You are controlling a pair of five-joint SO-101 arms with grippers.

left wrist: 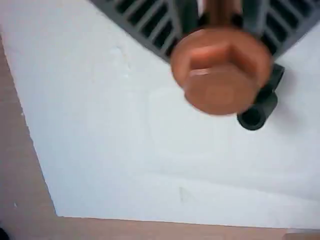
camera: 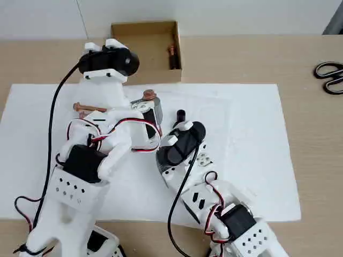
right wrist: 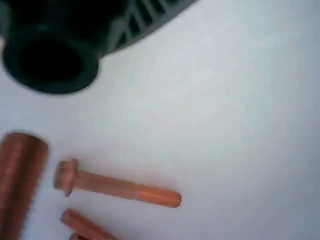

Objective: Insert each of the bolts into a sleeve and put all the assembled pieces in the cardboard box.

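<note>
The left gripper (camera: 148, 108) is clenched on a copper-coloured bolt (left wrist: 220, 70). It is gripped by the shank, with the hexagonal head turned to the wrist camera and the threaded end turned away. The right gripper (camera: 181, 122) is closed around a black sleeve (right wrist: 50, 60), whose open bore is seen from its own wrist camera. The threaded end of the held bolt is seen near the sleeve but apart from it. The two parts are probably held so in order that the bolt can be pushed into the bore. In the left wrist view two loose sleeves are seen a little to the side of the bolt head, and the alignment is judged as not finished.

Both parts are kept over a white sheet (camera: 252, 160), on which two loose bolts (camera: 88, 107) are lying side by side. Beyond the sheet stands the cardboard box (camera: 140, 43), with one assembled piece (camera: 172, 56) laid against its wall. Four bolts and four sleeves are counted. Scissors (camera: 329, 75) lie well apart on the table (camera: 268, 53).
</note>
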